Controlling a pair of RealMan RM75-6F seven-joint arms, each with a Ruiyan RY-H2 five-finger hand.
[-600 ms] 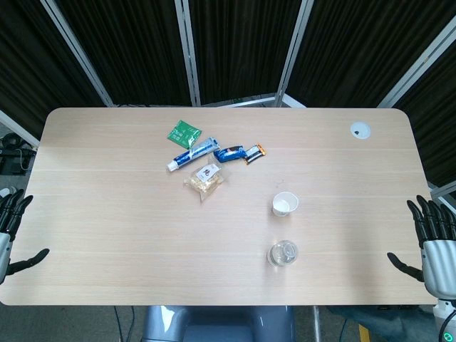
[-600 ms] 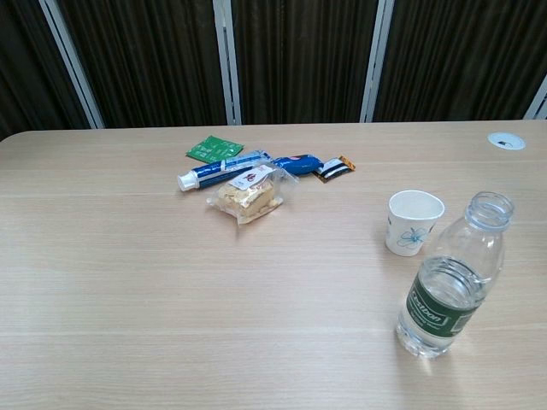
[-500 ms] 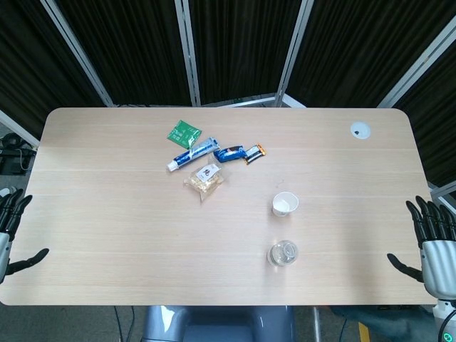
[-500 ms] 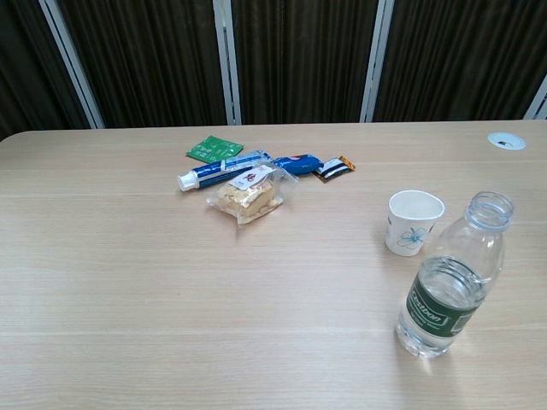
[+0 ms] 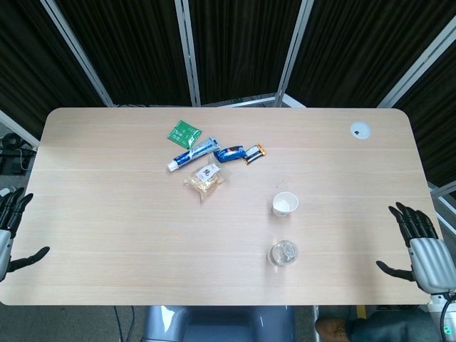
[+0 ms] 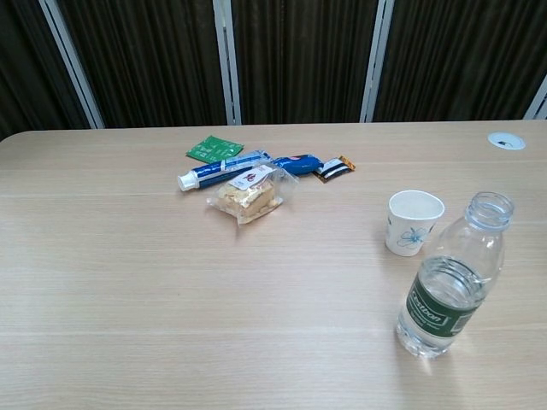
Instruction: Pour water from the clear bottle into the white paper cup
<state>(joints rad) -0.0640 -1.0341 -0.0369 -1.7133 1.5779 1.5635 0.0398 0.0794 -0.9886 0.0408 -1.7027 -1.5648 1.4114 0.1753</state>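
A clear uncapped bottle [image 5: 283,254] [image 6: 452,278] with a dark green label stands upright near the table's front edge, part full of water. Just behind it stands the white paper cup [image 5: 285,204] [image 6: 414,222], upright and looking empty. My right hand [image 5: 415,241] hovers over the table's front right corner, fingers spread, holding nothing, well to the right of the bottle. Past the left edge of the table my left hand [image 5: 10,233] is open too, far from both objects. The chest view shows neither hand.
Behind and left of the cup lie a green sachet [image 5: 184,132], a blue toothpaste tube [image 5: 192,154], a blue snack wrapper [image 5: 233,152], a small dark bar [image 5: 256,153] and a clear bag of snacks [image 5: 205,179]. A round grommet [image 5: 360,130] sits at the far right.
My right hand has come down a little at the table's front right corner. The left hand, bottle and cup have not moved.
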